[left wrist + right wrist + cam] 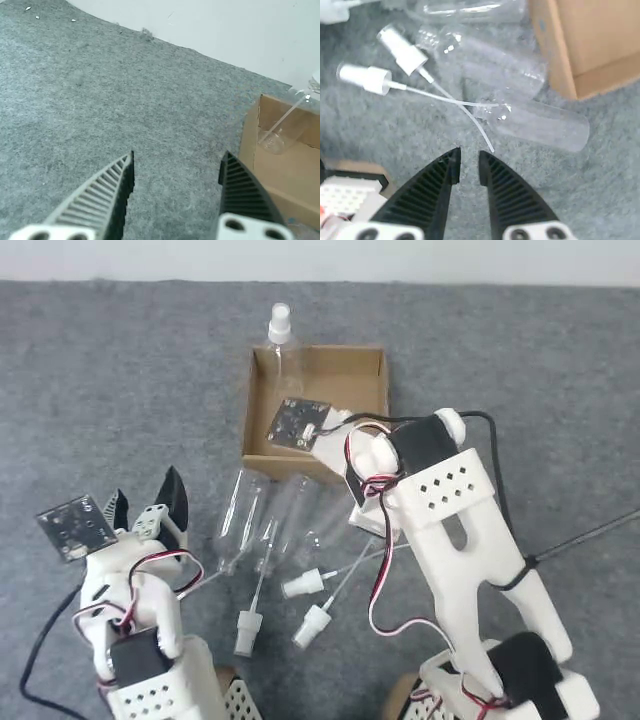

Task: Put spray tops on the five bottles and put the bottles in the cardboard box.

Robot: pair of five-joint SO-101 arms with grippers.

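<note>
A cardboard box [362, 375] stands at the back of the carpet. One clear bottle with a white spray top [280, 340] leans in its far left corner; the left wrist view shows its base [274, 141]. Several uncapped clear bottles [240, 510] lie in front of the box, and loose spray tops [305, 585] lie nearer the arms. My left gripper [175, 170] is open over bare carpet, left of the bottles. My right gripper [468, 156] hovers just short of a lying bottle [540, 125] and two spray tops [402, 47], its fingers nearly together with nothing between.
Grey carpet covers the table and meets a white wall at the back. The box corner [555, 55] sits close beside the lying bottles. Thin dip tubes [455, 102] from the spray tops cross the carpet. The right arm's wrist hangs over the box's front edge [290, 462].
</note>
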